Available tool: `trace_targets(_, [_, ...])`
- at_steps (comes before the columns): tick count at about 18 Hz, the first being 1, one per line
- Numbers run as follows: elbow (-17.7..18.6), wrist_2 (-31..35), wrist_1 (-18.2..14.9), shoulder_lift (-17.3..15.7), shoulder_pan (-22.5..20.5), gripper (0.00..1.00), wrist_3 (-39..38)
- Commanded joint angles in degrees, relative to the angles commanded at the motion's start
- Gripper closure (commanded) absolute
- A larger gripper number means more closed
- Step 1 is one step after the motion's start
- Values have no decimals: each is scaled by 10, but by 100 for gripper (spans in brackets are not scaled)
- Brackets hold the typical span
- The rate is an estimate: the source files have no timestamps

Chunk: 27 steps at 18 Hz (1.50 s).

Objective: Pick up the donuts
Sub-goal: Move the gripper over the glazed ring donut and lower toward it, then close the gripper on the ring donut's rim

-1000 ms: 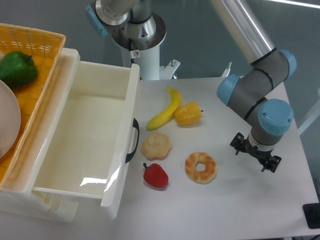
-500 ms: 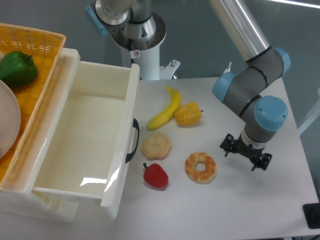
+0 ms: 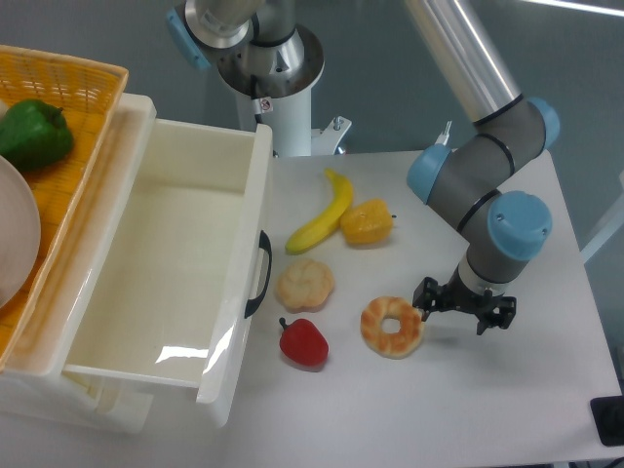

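The donut looks matt, grainy plastic; the red pepper [image 3: 304, 342] glossy; the drawer [image 3: 166, 273] smooth shiny plastic; the basket [image 3: 73, 83] woven; the desk [image 3: 409, 409] matt.

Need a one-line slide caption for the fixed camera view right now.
Open gripper hovers just right of the donut on the white table, with bun, red pepper and banana nearby.

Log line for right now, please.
phase: approach | gripper: open, empty, right of donut | donut: on table, untouched

Bright even overhead light, soft shadows, sharp focus
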<state>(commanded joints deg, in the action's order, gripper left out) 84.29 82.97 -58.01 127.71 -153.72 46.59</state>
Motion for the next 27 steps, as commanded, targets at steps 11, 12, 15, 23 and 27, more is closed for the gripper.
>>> trace_targets(11, [22,1,-1,-3,14,0,-10])
trace_targets(12, [22,2,-1,-3,14,5,-10])
trace_targets(15, [22,2,-1,-3,14,32,-9])
trace_targets(23, [18,15,1,-3,13,88,15])
trace_targets(27, [13,15,0,-6,9,88,58])
